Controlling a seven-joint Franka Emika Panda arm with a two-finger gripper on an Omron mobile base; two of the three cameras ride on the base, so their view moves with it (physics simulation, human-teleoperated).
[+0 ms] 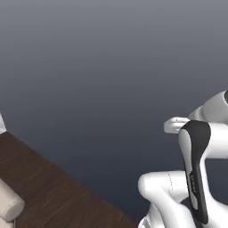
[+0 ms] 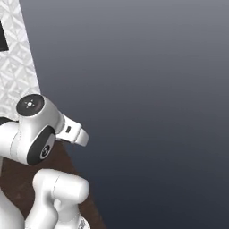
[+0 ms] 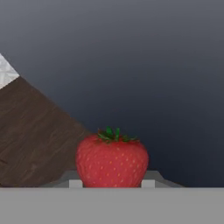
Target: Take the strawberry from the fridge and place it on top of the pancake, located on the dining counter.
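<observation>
The strawberry, bright red with a green leafy cap, sits upright between my gripper's two small finger tips at the bottom of the hand view. The gripper is shut on it, a tip pressing each side. Empty dark grey background lies behind the berry; no handles or shelves show. My white arm is folded at the lower right of the left base view and at the lower left of the right base view. The pancake and the dining counter are out of view.
Dark brown wooden floor runs along the edge of the grey background. A beige rounded cushion-like object lies at the lower left. A white patterned tile wall rises at the upper left of the right base view.
</observation>
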